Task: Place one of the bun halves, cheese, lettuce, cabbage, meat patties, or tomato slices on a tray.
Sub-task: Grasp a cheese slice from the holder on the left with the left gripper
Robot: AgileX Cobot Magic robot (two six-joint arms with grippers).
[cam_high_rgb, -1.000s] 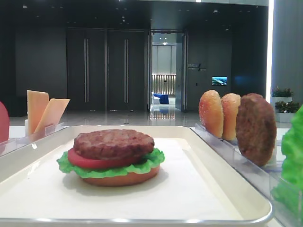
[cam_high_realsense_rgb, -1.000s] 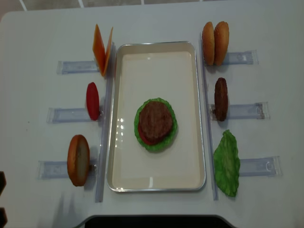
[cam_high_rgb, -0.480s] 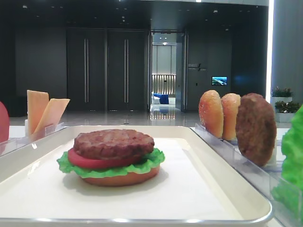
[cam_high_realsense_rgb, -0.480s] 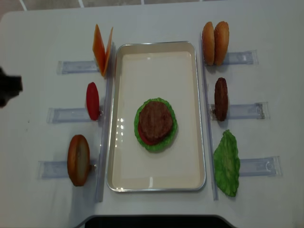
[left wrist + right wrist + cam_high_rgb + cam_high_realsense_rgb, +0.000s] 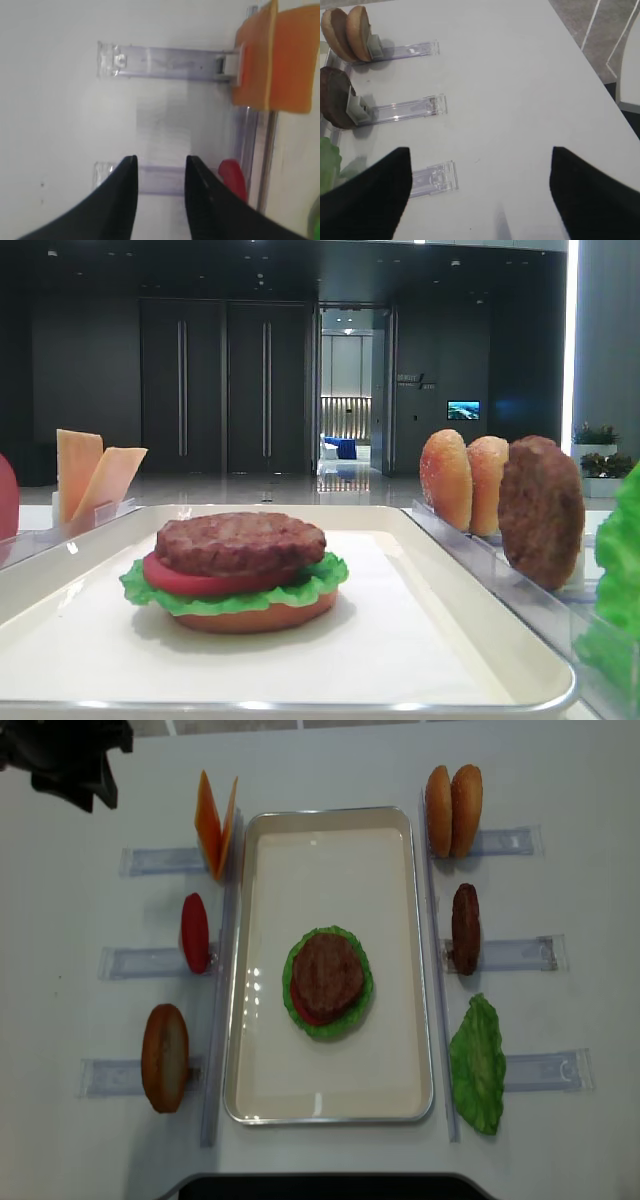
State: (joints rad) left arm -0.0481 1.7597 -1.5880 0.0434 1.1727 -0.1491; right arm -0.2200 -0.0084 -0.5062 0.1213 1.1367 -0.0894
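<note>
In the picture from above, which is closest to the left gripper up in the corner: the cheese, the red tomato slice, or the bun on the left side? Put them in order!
From the left gripper, seen from above:
1. The cheese, standing at the tray's far left corner.
2. The tomato slice, in the middle rack on the left.
3. The bun half, in the nearest left rack, farthest away.

the overhead view is evenly and brightly lit; the white bench (image 5: 330, 770) is almost washed out, with soft faint shadows beside the tray (image 5: 330, 1110). small glints of glare sit on the tray's shiny rim. the low view has a dim, dark hall behind, a bright strip of light at the upper right, and a soft shadow under the stacked food; the nearest lettuce (image 5: 622, 570) at the right edge is blurred. the left wrist view is soft and out of focus, the cheese (image 5: 280, 60) smeared. in the right wrist view, black shapes along the bottom edge are blurred.
</note>
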